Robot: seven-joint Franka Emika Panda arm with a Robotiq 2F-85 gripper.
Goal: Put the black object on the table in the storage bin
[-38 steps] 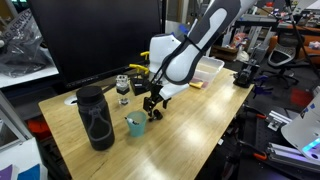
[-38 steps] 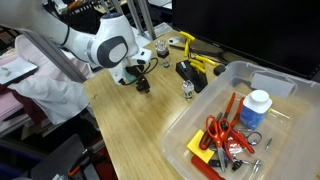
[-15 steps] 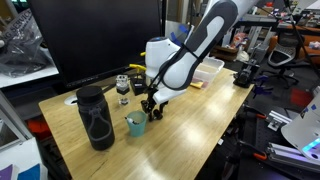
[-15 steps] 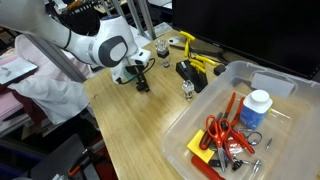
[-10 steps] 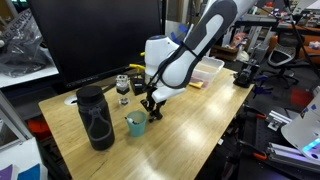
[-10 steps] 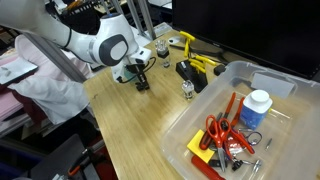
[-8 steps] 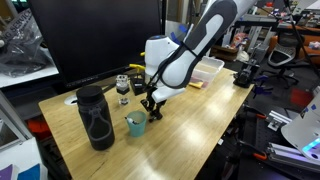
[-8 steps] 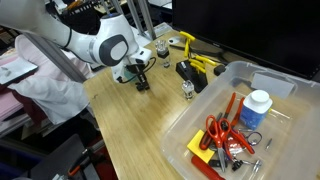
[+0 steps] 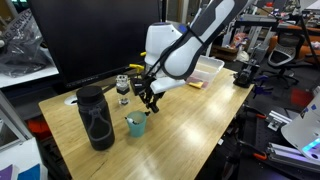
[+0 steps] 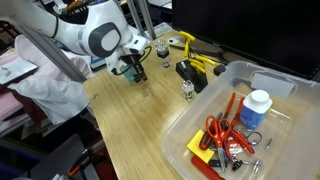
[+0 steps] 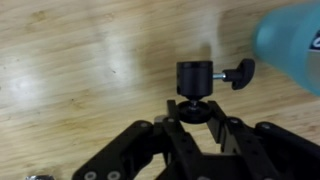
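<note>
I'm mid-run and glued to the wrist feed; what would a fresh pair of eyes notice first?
The gripper pinches the little black object by its base, over the wooden table near a teal cup. Farther along the table sits the clear storage bin, cluttered with red scissors and a white jar.

Knobbed black object hangs in the jaws above the table, far from storage bin.
</note>
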